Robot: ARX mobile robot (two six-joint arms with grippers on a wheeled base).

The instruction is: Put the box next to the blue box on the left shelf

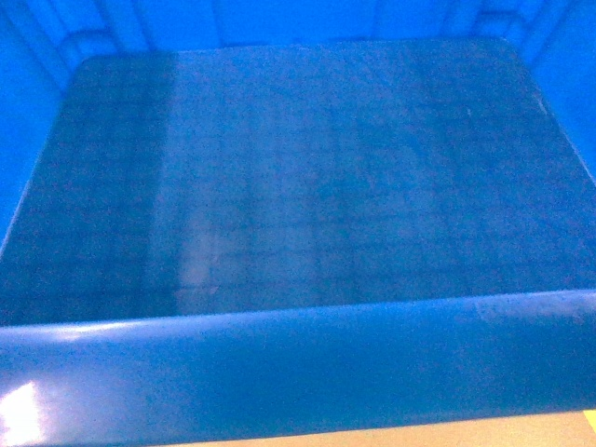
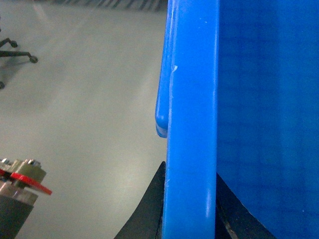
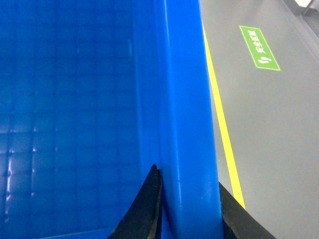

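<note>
Your left end effector (image 2: 189, 219) is clenched on the box (image 1: 307, 186) along its left rim; your right end effector (image 3: 189, 214) clamps the right rim. The box hangs between both, above the floor (image 3: 269, 149). No shelf shows, so placing remains.

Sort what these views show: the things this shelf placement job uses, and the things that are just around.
Used in the job:
- box, empty
- left gripper, clamped on the box's side rim
- right gripper, clamped on the opposite rim

Just around:
- office chair base
- yellow floor line
- green floor sign

The shelf is not in view.
</note>
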